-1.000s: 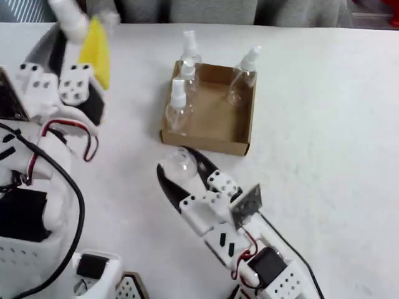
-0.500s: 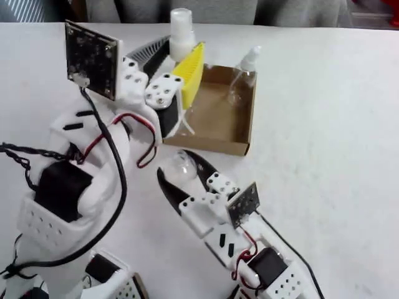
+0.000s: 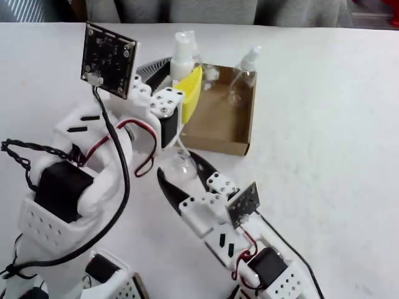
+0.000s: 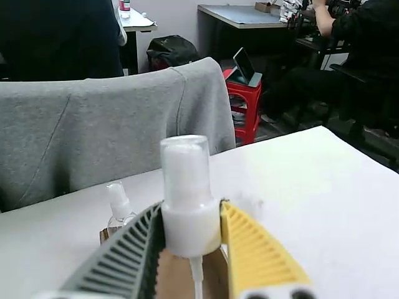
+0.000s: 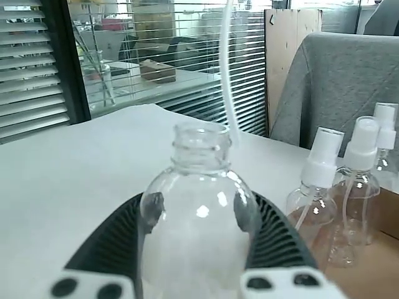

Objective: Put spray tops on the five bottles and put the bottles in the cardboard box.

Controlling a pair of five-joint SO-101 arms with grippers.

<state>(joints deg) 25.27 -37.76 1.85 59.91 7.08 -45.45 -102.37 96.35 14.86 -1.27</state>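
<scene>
1. My left hand is closed on a spray top. The grey finger and the yellow finger squeeze its white collar from both sides, with the clear cap pointing up.
2. The top's thin tube hangs straight down from the collar. In the high view the hand holds the top above the near left corner of the cardboard box.
3. My right hand grips an open bottle, with one black finger on each side of its clear body. The bottle stands upright and its neck is bare.
4. That bottle is just in front of the box's near wall, over the white table. I cannot tell whether its base rests on the table.
5. In the right wrist view the tube's lower end comes down right beside the rim of the open neck. I cannot tell whether it has entered the neck.
6. A capped bottle stands upright in the far right corner of the box.
7. Three more capped bottles stand upright, close together, at the box's left side. I cannot tell which of them are inside its walls.
</scene>
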